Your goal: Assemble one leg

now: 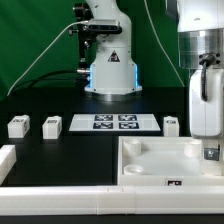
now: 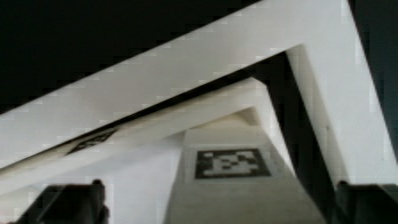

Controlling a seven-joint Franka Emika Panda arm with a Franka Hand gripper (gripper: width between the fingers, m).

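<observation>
In the wrist view a leg, a white block with a black-and-white tag, stands in a corner of the large white tray. My gripper straddles it with the jaws open, and a gap shows between each finger and the leg. In the exterior view the gripper reaches down into the tray at that view's right; the leg under it is mostly hidden. Three more legs stand on the black table: two at the left and one right of the marker board.
The marker board lies flat at the table's middle. The robot base stands behind it. A white raised part sits at the exterior view's left edge. A white bar runs along the front.
</observation>
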